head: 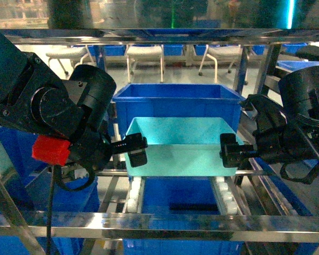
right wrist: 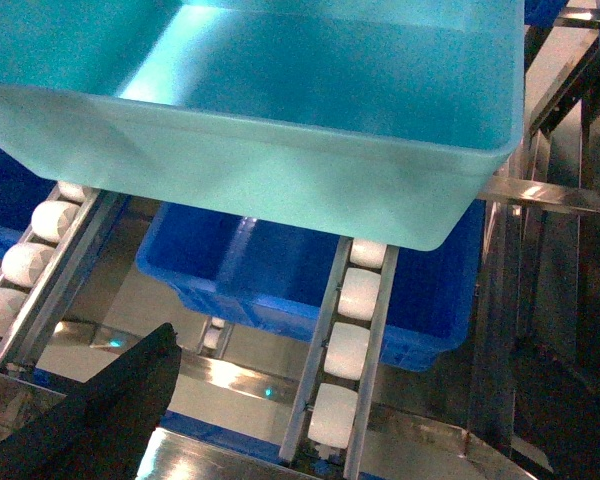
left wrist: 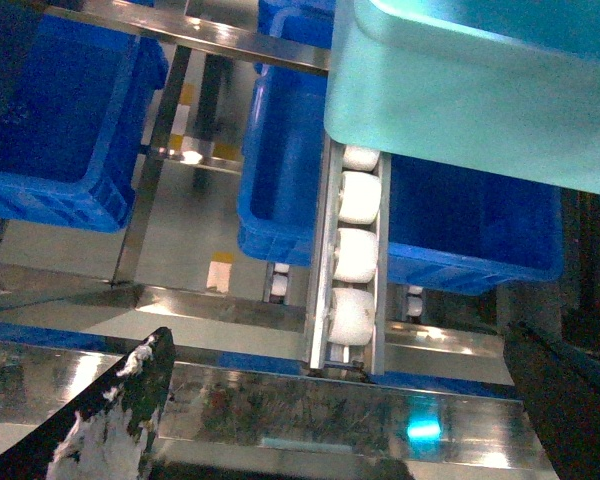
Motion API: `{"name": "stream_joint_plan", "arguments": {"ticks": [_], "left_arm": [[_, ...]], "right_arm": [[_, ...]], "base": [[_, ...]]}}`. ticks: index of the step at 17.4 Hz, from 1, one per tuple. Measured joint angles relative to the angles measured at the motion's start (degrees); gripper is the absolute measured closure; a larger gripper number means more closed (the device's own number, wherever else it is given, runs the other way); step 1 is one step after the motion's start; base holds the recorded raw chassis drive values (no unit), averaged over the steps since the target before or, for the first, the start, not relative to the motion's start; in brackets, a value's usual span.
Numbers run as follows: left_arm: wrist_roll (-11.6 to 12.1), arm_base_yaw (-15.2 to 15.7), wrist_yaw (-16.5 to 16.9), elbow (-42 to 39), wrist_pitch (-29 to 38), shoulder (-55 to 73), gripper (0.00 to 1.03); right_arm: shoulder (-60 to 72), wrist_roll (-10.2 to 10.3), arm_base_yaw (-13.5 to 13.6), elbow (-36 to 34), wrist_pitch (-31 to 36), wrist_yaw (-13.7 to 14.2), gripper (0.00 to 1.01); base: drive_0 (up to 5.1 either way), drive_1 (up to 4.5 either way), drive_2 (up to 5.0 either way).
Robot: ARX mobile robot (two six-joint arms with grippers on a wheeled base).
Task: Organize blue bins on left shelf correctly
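- The turquoise bin [head: 178, 146] rests on the roller tracks [left wrist: 352, 260] of the steel shelf [head: 149, 222]; it is the landmark for what follows.
- Directly behind the turquoise bin stands a royal-blue crate [head: 175, 101] on the same level, its front wall touching or just beside the bin's back rim.
- Below the turquoise bin, on a lower level, lies another blue crate [right wrist: 270, 285].
- The left tool [head: 135, 150] is at the bin's left front corner, close against the wall; its fingers are spread, not pinching the rim.
- The right tool [head: 231, 151] is at the bin's right front corner, likewise close; its fingers are spread too.
- In both wrist views the bin's front end overhangs the white rollers [right wrist: 348, 330].
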Motion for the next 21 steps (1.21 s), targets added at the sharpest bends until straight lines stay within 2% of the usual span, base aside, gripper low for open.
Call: {"name": "stream_joint_plan", "arguments": {"ticks": [3, 4, 5, 6, 7, 11, 14, 16, 18, 19, 21], "left_arm": [[0.0, 0.1, 0.0, 0.0, 0.0, 0.0, 0.05], [3.8, 0.2, -3.9, -5.4, 20.9, 1.0, 0.12], [11.4, 0.8, -6.4, -14.7, 41.4, 0.9, 0.25], [17.4, 2.2, -6.1, -24.1, 53.9, -0.7, 0.35], [20.7, 3.6, -5.7, -30.4, 62.6, -3.0, 0.44], [23.2, 5.2, -4.9, -35.7, 70.6, -7.9, 0.55], [24.5, 6.4, -4.2, -39.2, 75.6, -14.0, 0.66], [25.0, 6.6, -3.4, -41.4, 76.4, -17.6, 0.73], [26.2, 7.8, -1.2, -50.1, 74.9, -22.6, 0.97], [26.2, 9.0, -0.4, -54.3, 74.4, -25.3, 1.01], [26.3, 10.7, 0.6, -58.5, 75.6, -35.0, 1.01]], "right_arm": [[0.0, 0.0, 0.0, 0.0, 0.0, 0.0, 0.03], [1.2, -0.7, 0.5, -4.3, 17.7, 5.3, 0.10], [0.8, -1.7, 0.4, -12.1, 35.3, 14.1, 0.23], [-1.5, -2.2, -0.6, -21.6, 47.2, 17.2, 0.36], [-3.7, -2.4, -1.6, -26.1, 52.1, 17.2, 0.43], [-9.7, -2.6, -2.8, -31.8, 58.1, 17.1, 0.56], [-15.3, -2.6, -3.4, -35.3, 59.4, 16.8, 0.67], [-17.6, -2.6, -3.4, -37.2, 59.7, 16.4, 0.72], [-22.6, -2.6, -3.9, -46.1, 58.5, 14.8, 0.96], [-25.9, -2.9, -4.9, -50.3, 58.2, 14.3, 0.99], [-34.9, -2.9, -5.7, -55.1, 59.1, 13.7, 0.99]], "base": [[0.0, 0.00, 0.0], [0.0, 0.00, 0.0], [0.0, 0.00, 0.0], [0.0, 0.00, 0.0], [0.0, 0.00, 0.0], [0.0, 0.00, 0.0], [0.0, 0.00, 0.0], [0.0, 0.00, 0.0], [0.0, 0.00, 0.0], [0.0, 0.00, 0.0], [0.0, 0.00, 0.0]]}}
